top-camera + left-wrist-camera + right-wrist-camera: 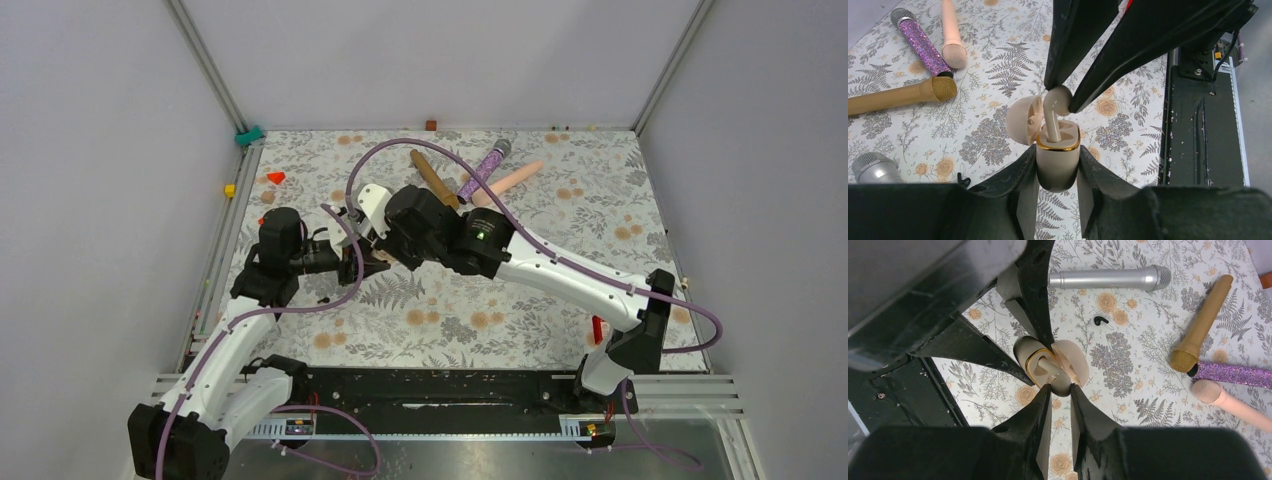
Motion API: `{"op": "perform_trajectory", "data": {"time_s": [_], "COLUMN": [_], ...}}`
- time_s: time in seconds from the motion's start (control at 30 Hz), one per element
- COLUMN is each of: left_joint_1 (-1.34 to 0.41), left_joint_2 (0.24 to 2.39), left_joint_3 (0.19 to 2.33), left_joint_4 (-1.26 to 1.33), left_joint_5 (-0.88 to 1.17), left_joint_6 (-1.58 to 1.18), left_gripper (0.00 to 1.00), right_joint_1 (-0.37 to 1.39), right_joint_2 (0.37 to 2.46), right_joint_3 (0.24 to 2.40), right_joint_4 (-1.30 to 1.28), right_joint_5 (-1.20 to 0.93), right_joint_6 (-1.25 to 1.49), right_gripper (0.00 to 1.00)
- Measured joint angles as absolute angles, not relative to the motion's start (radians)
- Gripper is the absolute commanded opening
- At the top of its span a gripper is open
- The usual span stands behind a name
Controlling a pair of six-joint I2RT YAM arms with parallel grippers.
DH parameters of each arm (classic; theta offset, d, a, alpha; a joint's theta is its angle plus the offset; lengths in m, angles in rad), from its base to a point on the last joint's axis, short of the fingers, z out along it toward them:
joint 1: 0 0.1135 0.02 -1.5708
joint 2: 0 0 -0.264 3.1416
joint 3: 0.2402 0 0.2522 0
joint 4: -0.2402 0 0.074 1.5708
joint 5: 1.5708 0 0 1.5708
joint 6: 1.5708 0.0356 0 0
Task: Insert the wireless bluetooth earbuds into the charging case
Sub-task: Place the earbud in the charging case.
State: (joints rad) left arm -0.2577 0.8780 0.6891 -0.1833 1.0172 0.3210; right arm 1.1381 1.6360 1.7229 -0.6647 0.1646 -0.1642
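left wrist view: the left gripper (1057, 152) clamps the charging case (1058, 172) upright, lid (1023, 120) open toward 9 o'clock, so the right gripper (1060, 97) at 12 o'clock, pinching the beige earbud (1052, 125) by its head, can seat the stem in its well.

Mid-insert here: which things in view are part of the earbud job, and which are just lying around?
In the job: charging case, lid open, in left gripper; earbud in right gripper, stem partly in the case.
Lying about: silver microphone; gold microphone; purple microphone; pink microphone; small black piece, too small to identify.
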Motion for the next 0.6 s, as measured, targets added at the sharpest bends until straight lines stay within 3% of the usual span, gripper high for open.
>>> {"op": "perform_trajectory", "data": {"time_s": [0.6], "left_joint_1": [-0.255], "left_joint_2": [0.878], "left_joint_3": [0.683], "left_joint_4": [-0.186], "left_joint_5": [1.018], "left_joint_6": [0.313], "left_gripper": [0.0], "right_joint_1": [1.143], "right_joint_2": [1.675], "right_joint_3": [1.77], "right_joint_4": [-0.702], "right_joint_5": [0.152], "right_joint_6": [-0.153], "right_gripper": [0.16]}}
